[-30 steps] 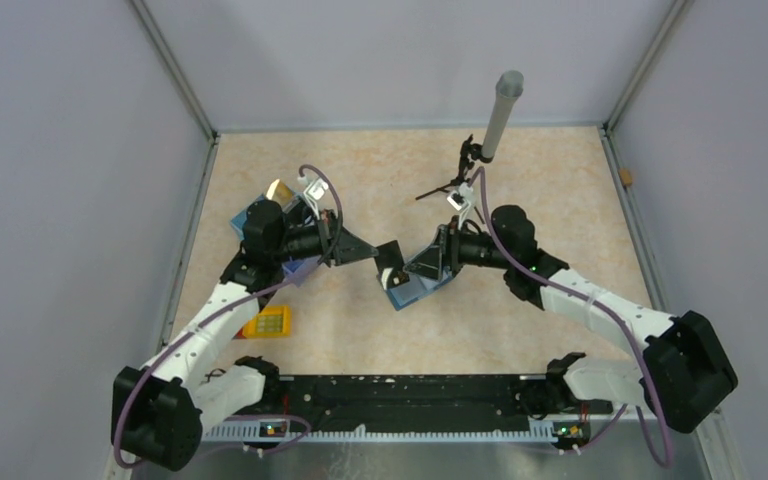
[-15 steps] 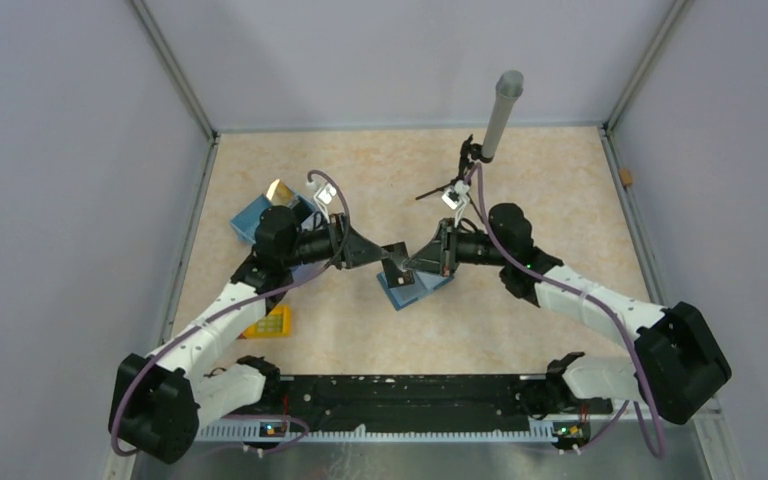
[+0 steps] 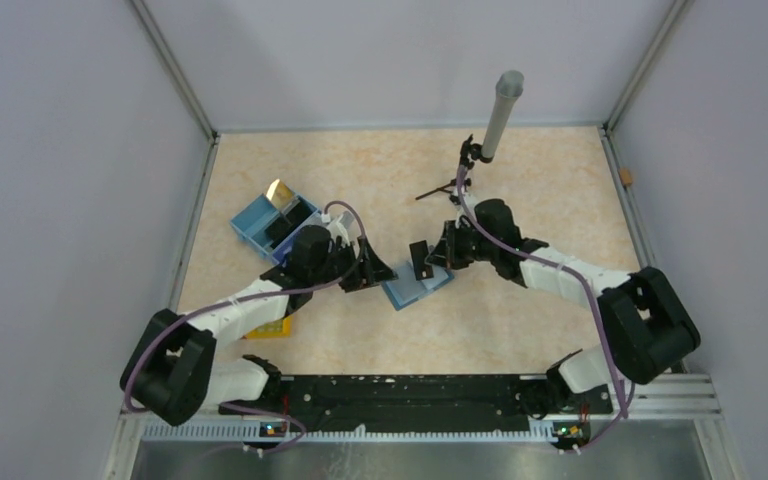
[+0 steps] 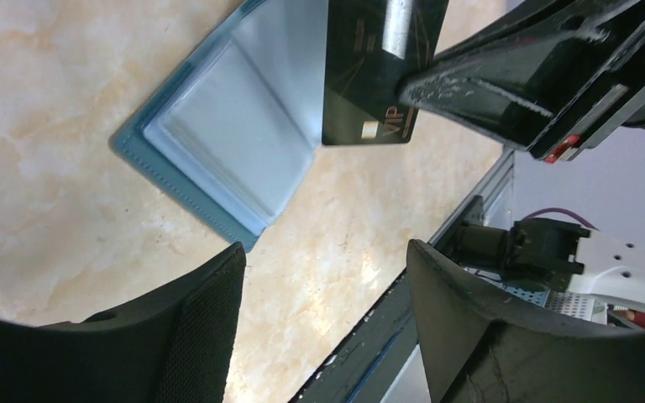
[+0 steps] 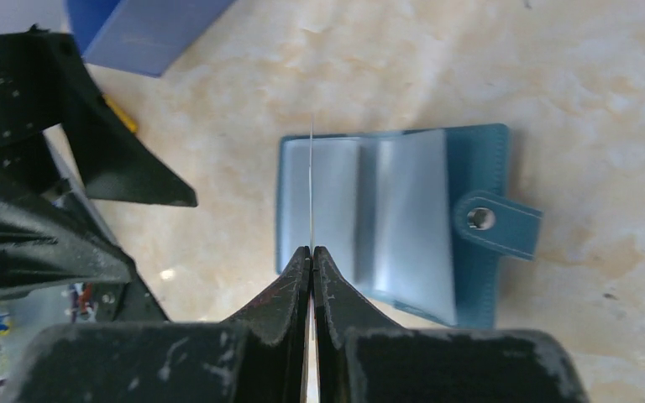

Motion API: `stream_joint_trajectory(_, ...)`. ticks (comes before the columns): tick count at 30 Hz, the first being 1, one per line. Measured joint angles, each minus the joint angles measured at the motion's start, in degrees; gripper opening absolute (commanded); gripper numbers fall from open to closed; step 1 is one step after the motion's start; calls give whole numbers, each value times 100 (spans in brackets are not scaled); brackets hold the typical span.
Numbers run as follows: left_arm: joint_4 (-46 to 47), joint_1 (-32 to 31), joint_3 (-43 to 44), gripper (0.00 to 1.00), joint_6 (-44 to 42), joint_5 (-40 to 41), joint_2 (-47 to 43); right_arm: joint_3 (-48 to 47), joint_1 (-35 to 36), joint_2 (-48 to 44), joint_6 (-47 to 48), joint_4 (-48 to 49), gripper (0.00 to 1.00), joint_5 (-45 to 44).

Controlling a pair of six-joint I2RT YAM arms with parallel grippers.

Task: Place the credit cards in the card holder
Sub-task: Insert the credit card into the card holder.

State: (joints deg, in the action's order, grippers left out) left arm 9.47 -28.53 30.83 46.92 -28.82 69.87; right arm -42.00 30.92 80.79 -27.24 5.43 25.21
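The teal card holder (image 3: pixel 415 287) lies open on the table, pale blue inside (image 5: pixel 403 214), its clasp tab (image 5: pixel 495 220) to one side. My right gripper (image 5: pixel 312 252) is shut on a black credit card (image 4: pixel 378 67), seen edge-on (image 5: pixel 312 180), which stands upright over the holder's left half. In the top view this card (image 3: pixel 420 260) sits just left of the right gripper (image 3: pixel 438 255). My left gripper (image 3: pixel 370 270) is open and empty (image 4: pixel 323 319), just left of the holder. A gold credit card (image 3: pixel 280 192) rests in the blue tray box.
The blue partitioned tray box (image 3: pixel 272 220) stands at the left behind my left arm. A yellow studded block (image 3: pixel 268 326) lies partly under that arm. A grey pole on a small black stand (image 3: pixel 500 115) rises at the back, behind my right arm.
My left gripper opened, let go of the black card and moved lower. My right gripper closed on the card and now holds it alone over the holder.
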Motion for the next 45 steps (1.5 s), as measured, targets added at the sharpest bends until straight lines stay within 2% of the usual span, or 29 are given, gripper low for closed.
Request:
stream_joint_trajectory(7,85,-251,-74,66,136,358,553,-13,-223,599,205,-76,0,-90)
stream_joint_trajectory(23,264,-302,-74,58,142,597,1460,-13,-236,984,151,210,0,321)
stream_joint_trajectory(34,162,-313,111,56,-155,1027,1532,-11,-275,975,-356,280,0,111)
stream_joint_trajectory(45,74,-374,291,55,-341,1200,1665,37,-297,970,-787,748,0,122)
